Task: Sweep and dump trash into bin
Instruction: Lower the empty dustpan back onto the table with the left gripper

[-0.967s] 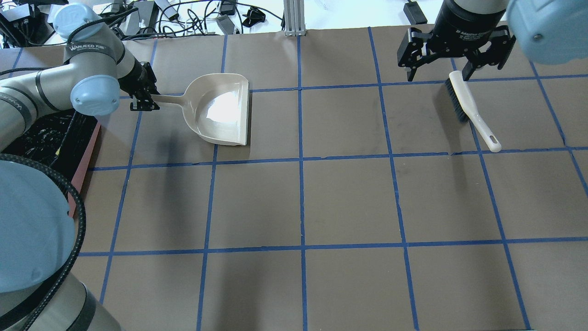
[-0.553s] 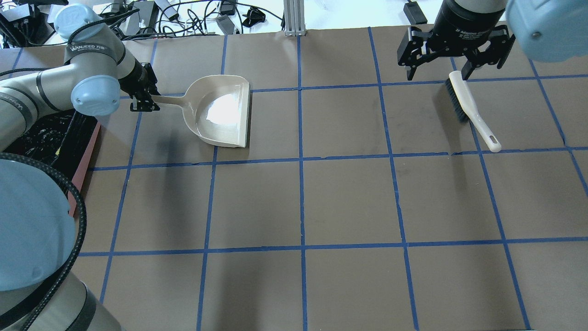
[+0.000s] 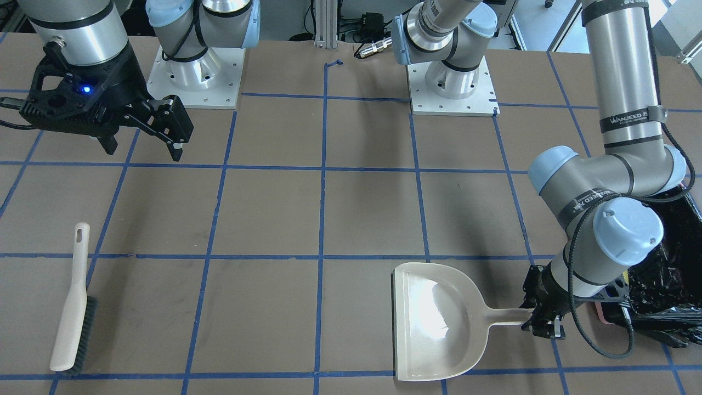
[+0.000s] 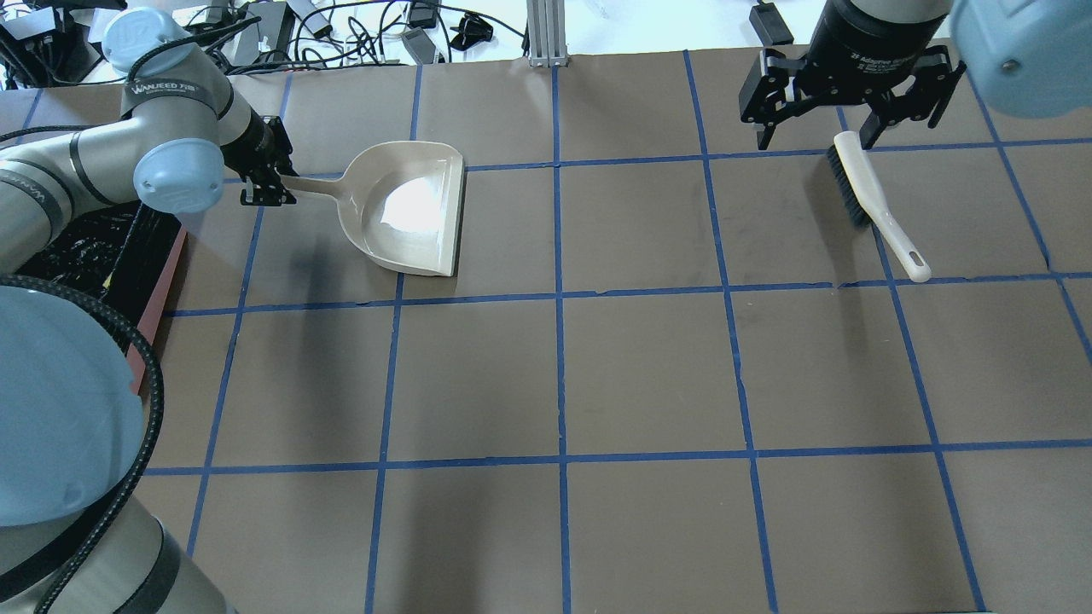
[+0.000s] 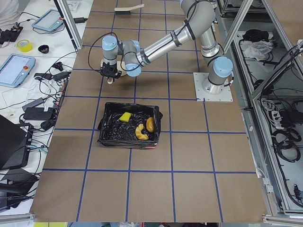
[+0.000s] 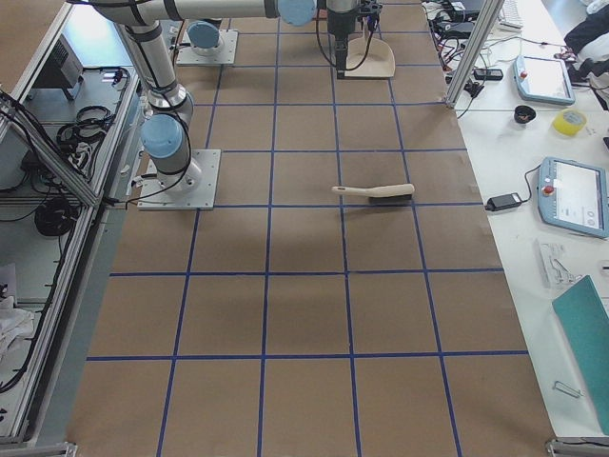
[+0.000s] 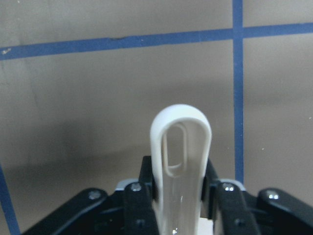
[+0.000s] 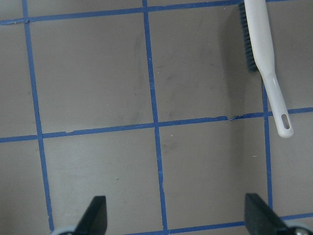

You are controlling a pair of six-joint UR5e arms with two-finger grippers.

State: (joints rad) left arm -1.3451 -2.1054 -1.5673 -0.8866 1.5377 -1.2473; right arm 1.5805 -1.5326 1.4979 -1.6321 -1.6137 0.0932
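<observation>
Grips the dustpan (image 4: 409, 209) handle in the left jaws, pan swung slightly since a second ago. Hangs the right jaws wide over the brush (image 4: 862, 183). Trash (image 5: 140, 132) already in the bin (image 5: 116, 137) behind the left jaws; likely finishing.

Trash (image 5: 140, 132) in the bin (image 5: 108, 135), dustpan (image 4: 409, 213) near it, brush (image 4: 857, 181) well apart

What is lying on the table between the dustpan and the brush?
Nothing. In the overhead view the stretch between the dustpan and the brush is bare table, crossed only by blue tape lines; the front-facing view shows the same.
</observation>
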